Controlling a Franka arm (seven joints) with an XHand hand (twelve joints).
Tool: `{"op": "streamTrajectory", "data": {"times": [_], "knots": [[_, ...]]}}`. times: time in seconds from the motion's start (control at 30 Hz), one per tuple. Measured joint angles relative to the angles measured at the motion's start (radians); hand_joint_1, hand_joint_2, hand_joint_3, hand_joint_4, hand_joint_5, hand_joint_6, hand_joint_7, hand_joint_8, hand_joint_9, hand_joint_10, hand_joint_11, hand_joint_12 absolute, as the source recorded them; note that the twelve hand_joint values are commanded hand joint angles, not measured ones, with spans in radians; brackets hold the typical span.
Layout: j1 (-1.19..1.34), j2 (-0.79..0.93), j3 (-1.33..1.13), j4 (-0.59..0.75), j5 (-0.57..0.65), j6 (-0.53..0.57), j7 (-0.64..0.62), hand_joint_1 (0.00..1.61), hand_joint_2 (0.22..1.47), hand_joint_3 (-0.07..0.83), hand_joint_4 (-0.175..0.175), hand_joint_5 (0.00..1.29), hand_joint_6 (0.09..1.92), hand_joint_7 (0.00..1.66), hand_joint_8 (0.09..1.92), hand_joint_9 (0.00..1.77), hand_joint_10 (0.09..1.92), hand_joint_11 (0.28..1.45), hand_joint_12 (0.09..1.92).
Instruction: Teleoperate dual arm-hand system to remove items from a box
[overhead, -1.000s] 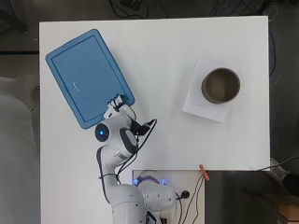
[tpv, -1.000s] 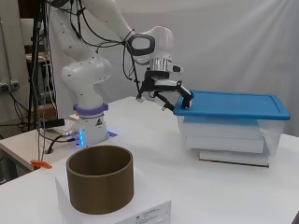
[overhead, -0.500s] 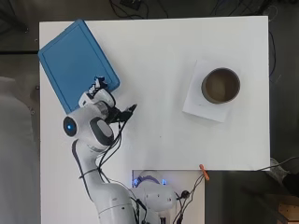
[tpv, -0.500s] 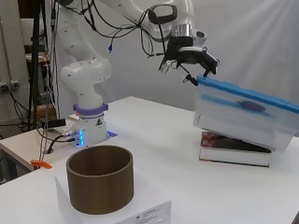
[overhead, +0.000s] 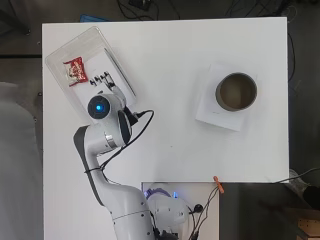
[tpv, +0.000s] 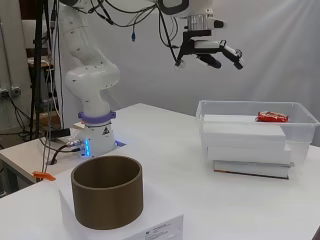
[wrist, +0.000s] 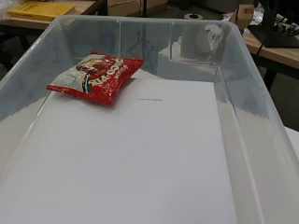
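Note:
A clear plastic box (overhead: 57, 55) stands open at the table's far left corner, with no lid on it. Inside, a red snack packet (overhead: 75, 71) lies on a white slab (overhead: 107, 65) near one end wall. In the side view the hand (tpv: 207, 50) hangs high above the box (tpv: 300, 137), open, fingers stretched out and holding nothing. From overhead, the hand (overhead: 102, 80) is over the box's near part. The wrist view looks down into the box (wrist: 243, 88) at the red packet (wrist: 96, 77) on the slab (wrist: 131, 149). The packet (tpv: 272, 117) shows at the box's far end.
A brown cylinder (overhead: 236, 92) stands on a white carton (overhead: 212, 112) at the right; it is near the front in the side view (tpv: 107, 197). A book (tpv: 250, 169) lies under the box. A blue edge (overhead: 95, 19) shows beyond the table's far side.
The blue lid that the hand was lifting and tilting is off the box. The hand has risen higher and now holds nothing. The box's inside is exposed.

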Motion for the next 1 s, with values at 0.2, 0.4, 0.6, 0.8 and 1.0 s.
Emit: {"op": "streamTrajectory", "data": {"times": [0.2,0.4,0.6,0.8,1.0], "knots": [[0.013,0.266,0.045,0.182,-0.115,0.0,0.008,0.15,0.91,-0.019,0.03,0.38,0.09,0.39,0.09,0.46,0.09,0.5,0.09],[0.083,0.57,0.098,0.492,-0.27,-0.083,0.038,0.2,0.89,-0.013,0.027,0.41,0.09,0.42,0.09,0.47,0.09,0.49,0.09],[0.144,0.73,0.117,0.645,-0.373,-0.173,0.058,0.22,0.89,-0.003,0.008,0.42,0.09,0.48,0.09,0.54,0.09,0.52,0.09],[0.151,0.759,0.115,0.639,-0.387,-0.163,0.051,0.2,0.88,-0.002,-0.005,0.39,0.09,0.46,0.09,0.51,0.09,0.52,0.09],[0.166,0.782,0.128,0.579,-0.414,-0.13,-0.006,0.22,0.87,-0.007,-0.02,0.29,0.09,0.35,0.09,0.41,0.09,0.46,0.09]]}}
